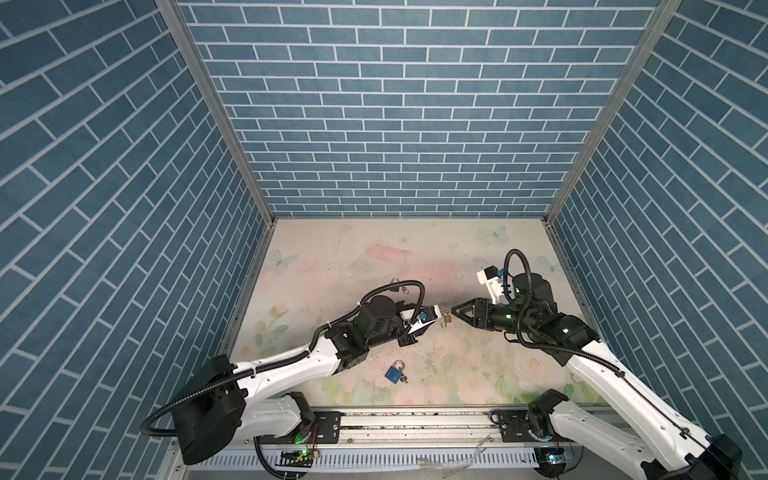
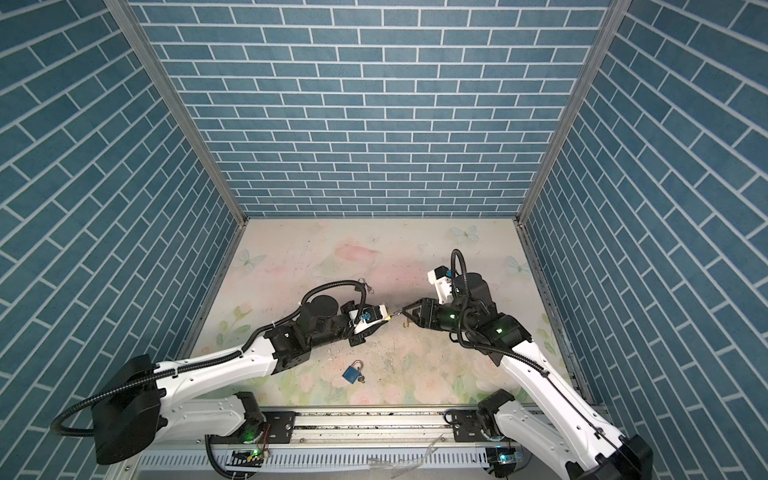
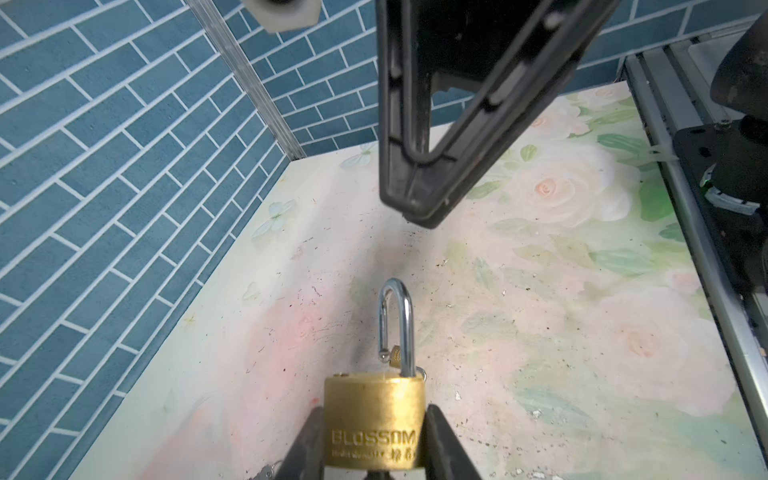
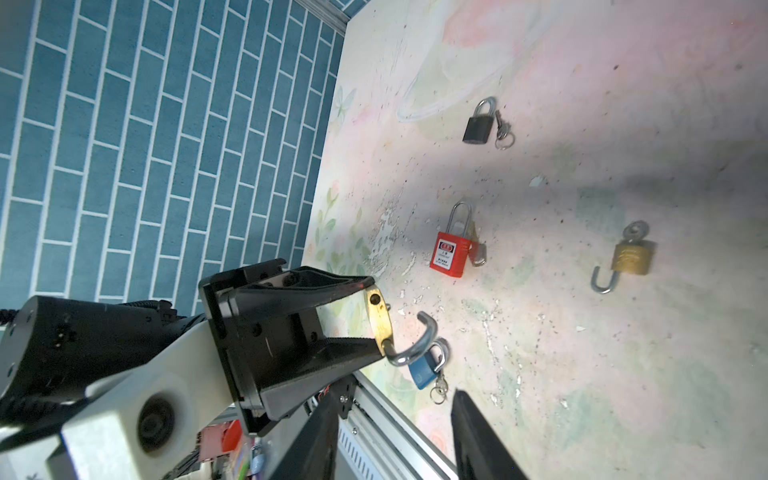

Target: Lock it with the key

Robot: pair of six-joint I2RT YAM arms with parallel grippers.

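Firmly, left fingers (image 3: 440, 449) pinch rounded brass padlock (image 3: 374, 415).

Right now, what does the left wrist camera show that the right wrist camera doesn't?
Only left wrist: the BLOSSOM lettering on the face of the held brass padlock. Only right wrist: the black padlock, red padlock and blue padlock lying on the table. Both: the left gripper clamping that brass padlock, its shackle swung open.
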